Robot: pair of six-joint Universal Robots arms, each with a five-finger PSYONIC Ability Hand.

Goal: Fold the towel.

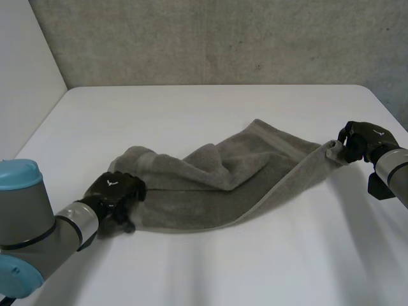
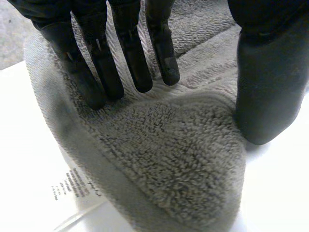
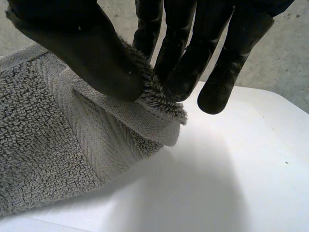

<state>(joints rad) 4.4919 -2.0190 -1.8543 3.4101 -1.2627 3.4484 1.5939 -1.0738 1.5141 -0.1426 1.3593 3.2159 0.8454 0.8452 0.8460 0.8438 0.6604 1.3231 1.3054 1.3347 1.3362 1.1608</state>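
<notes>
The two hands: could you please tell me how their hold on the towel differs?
The left hand presses straight fingers onto one towel end; the right hand pinches the opposite corner against its thumb. The left hand's end lies on the table; the right hand's is lifted. Both touch one towel.
</notes>
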